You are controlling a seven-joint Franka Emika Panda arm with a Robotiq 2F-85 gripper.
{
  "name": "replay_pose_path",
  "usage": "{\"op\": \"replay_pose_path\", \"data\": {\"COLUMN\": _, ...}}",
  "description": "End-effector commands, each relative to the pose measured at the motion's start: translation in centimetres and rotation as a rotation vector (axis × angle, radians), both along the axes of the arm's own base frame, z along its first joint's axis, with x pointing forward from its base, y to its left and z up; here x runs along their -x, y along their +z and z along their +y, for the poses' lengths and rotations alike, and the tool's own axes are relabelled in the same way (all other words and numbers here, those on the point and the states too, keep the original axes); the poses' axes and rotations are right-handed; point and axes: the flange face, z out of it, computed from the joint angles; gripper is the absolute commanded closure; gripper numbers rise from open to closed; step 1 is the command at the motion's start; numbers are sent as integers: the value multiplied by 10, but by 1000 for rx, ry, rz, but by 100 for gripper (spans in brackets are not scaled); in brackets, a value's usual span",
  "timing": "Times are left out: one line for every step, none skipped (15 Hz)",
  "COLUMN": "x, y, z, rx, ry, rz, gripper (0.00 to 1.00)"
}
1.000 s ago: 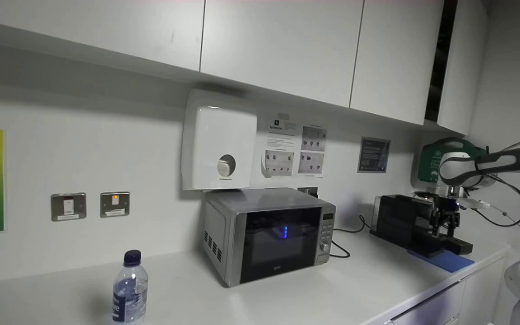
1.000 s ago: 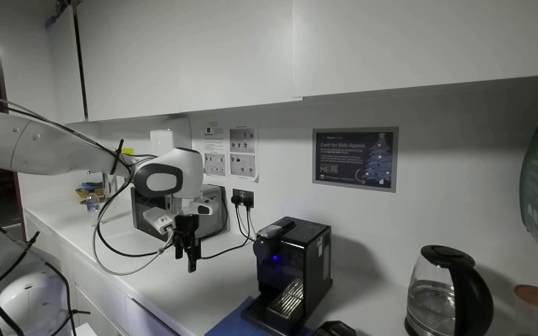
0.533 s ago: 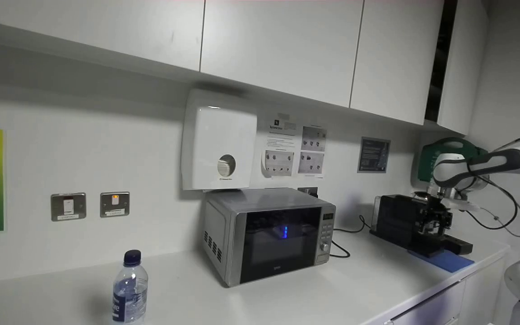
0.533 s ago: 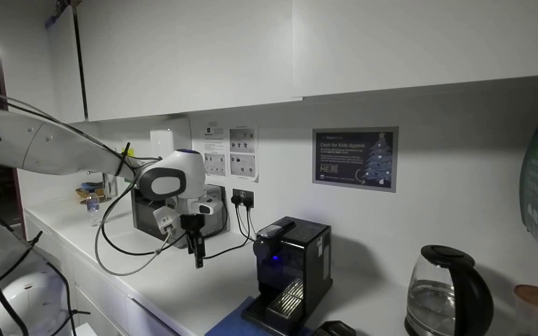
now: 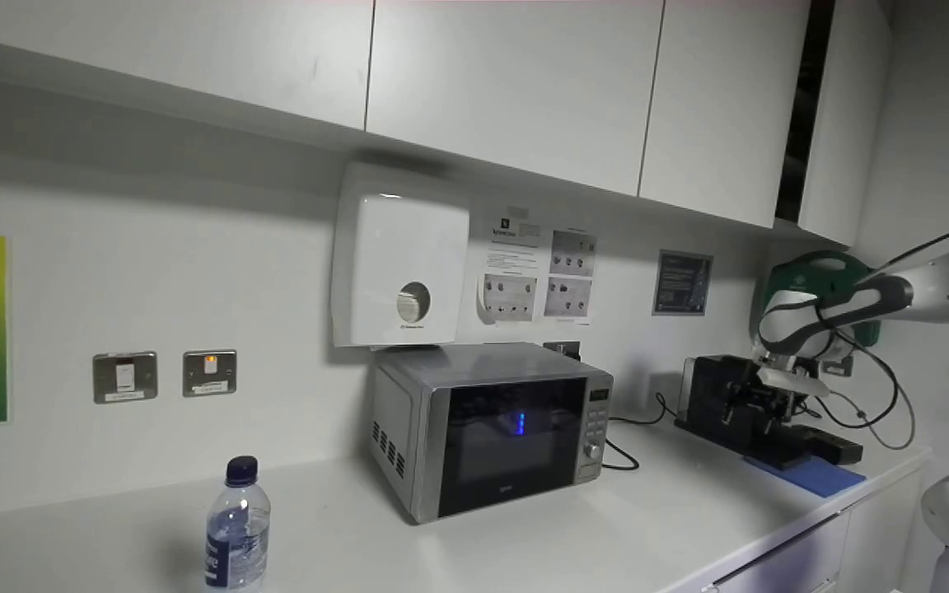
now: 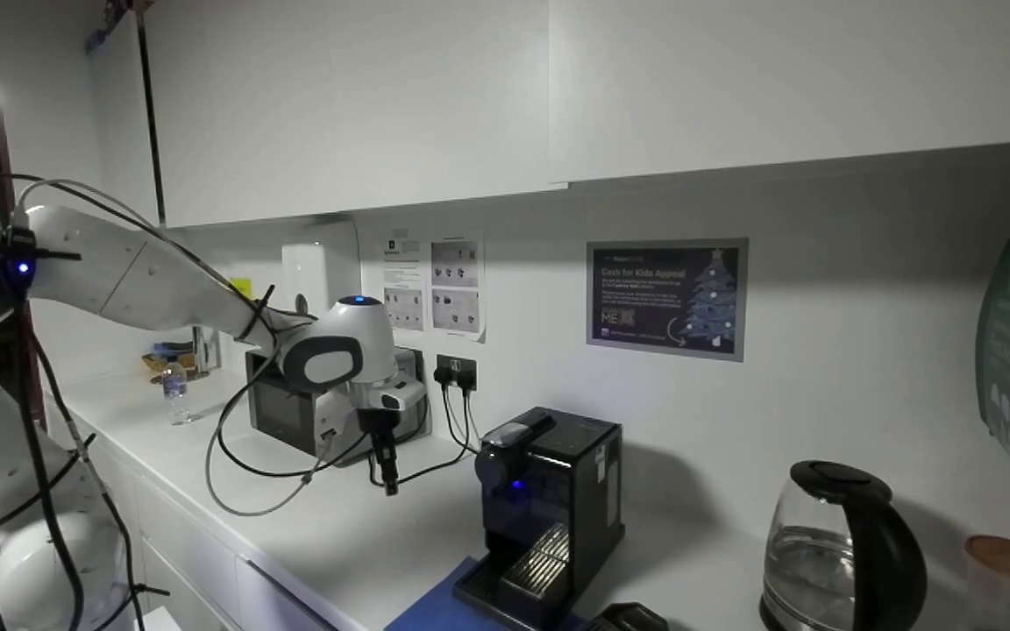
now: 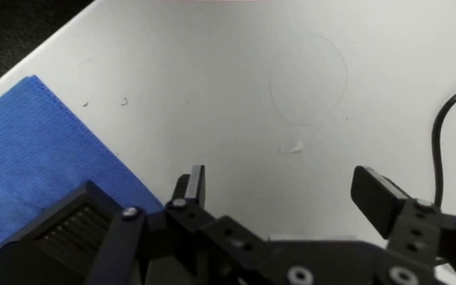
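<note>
Hand [image 7: 278, 183] spread above counter [image 7: 228, 95]; coffee machine [image 7: 63, 237] cut off, wrist view.

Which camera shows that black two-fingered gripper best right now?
The wrist view: there the black two-fingered gripper is closest, fingers spread and holding nothing. Both exterior views show it small above the white counter; in an exterior view it blends into the boxy black coffee machine behind it.

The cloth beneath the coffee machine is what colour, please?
The cloth is blue, clearest in the wrist view.
</note>
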Motion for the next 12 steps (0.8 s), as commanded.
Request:
{"op": "replay_pose_path", "data": {"x": -27, "y": -7, "z": 14, "rx": -43, "ry": -89, "rz": -68, "gripper": 0}}
{"op": "replay_pose_path", "data": {"x": -33, "y": -9, "z": 18, "rx": -56, "ry": -111, "rz": -92, "gripper": 0}}
{"op": "replay_pose_path", "data": {"x": -39, "y": -11, "z": 22, "rx": -68, "ry": -132, "rz": -117, "gripper": 0}}
{"op": "replay_pose_path", "data": {"x": -45, "y": -12, "z": 26, "rx": -82, "ry": -150, "rz": -143, "gripper": 0}}
{"op": "replay_pose_path", "data": {"x": -50, "y": -14, "z": 29, "rx": -93, "ry": -165, "rz": -169, "gripper": 0}}
{"op": "replay_pose_path", "data": {"x": -56, "y": -15, "z": 33, "rx": -108, "ry": -181, "rz": -192, "gripper": 0}}
{"op": "replay_pose_path", "data": {"x": -60, "y": -15, "z": 36, "rx": -121, "ry": -196, "rz": -217, "gripper": 0}}
{"op": "replay_pose_path", "data": {"x": -65, "y": -15, "z": 39, "rx": -135, "ry": -209, "rz": -239, "gripper": 0}}
{"op": "replay_pose_path", "data": {"x": -69, "y": -15, "z": 42, "rx": -154, "ry": -229, "rz": -266, "gripper": 0}}
{"op": "replay_pose_path", "data": {"x": -73, "y": -15, "z": 45, "rx": -169, "ry": -244, "rz": -290, "gripper": 0}}
{"op": "replay_pose_path", "data": {"x": -77, "y": -14, "z": 48, "rx": -189, "ry": -263, "rz": -315, "gripper": 0}}
{"op": "replay_pose_path", "data": {"x": -81, "y": -14, "z": 52, "rx": -206, "ry": -282, "rz": -337, "gripper": 0}}
